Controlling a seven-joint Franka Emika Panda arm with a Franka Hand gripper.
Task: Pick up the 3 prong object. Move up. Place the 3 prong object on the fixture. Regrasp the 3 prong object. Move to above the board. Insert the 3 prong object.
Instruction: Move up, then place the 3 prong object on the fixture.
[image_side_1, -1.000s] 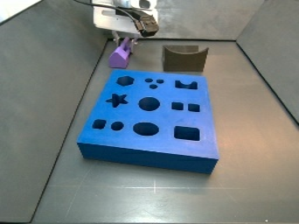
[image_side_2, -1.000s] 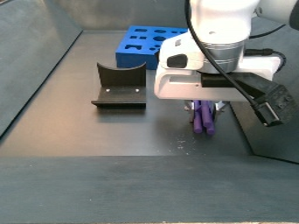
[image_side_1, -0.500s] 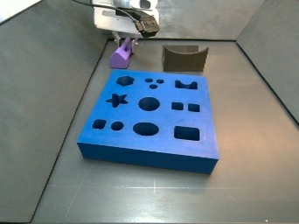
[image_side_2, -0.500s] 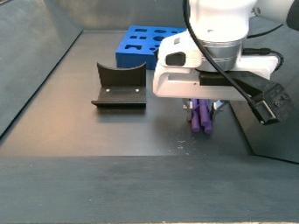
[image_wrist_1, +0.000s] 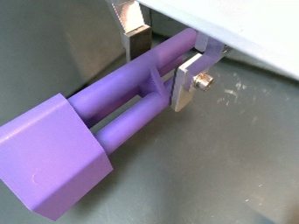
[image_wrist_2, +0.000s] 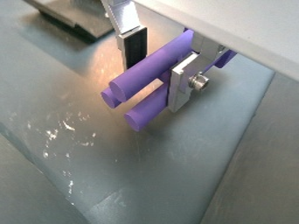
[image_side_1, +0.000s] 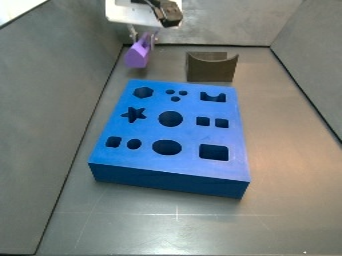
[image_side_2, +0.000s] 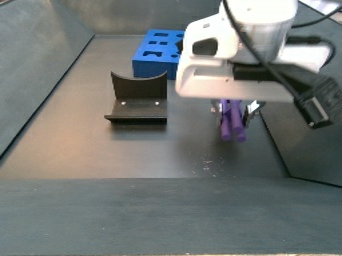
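My gripper (image_wrist_1: 162, 61) is shut on the 3 prong object (image_wrist_1: 117, 114), a light-purple piece with parallel rods and a house-shaped end block. The silver fingers (image_wrist_2: 181, 83) clamp its rods from both sides. In both side views the piece (image_side_1: 138, 50) (image_side_2: 234, 122) hangs below the gripper (image_side_1: 144, 36), clear of the floor. The blue board (image_side_1: 171, 135) with its shaped holes lies flat in front of it. The dark fixture (image_side_1: 210, 67) with a U-shaped notch stands behind the board, to the right of the gripper; it also shows in a side view (image_side_2: 135, 97).
Grey walls (image_side_1: 80, 60) enclose the dark floor on the sides and at the back. The gripper is close to a wall. The board's far end (image_side_2: 163, 52) shows behind the fixture in a side view.
The gripper has risen with the 3 prong object in it; the piece has left the floor. Board and fixture have not moved.
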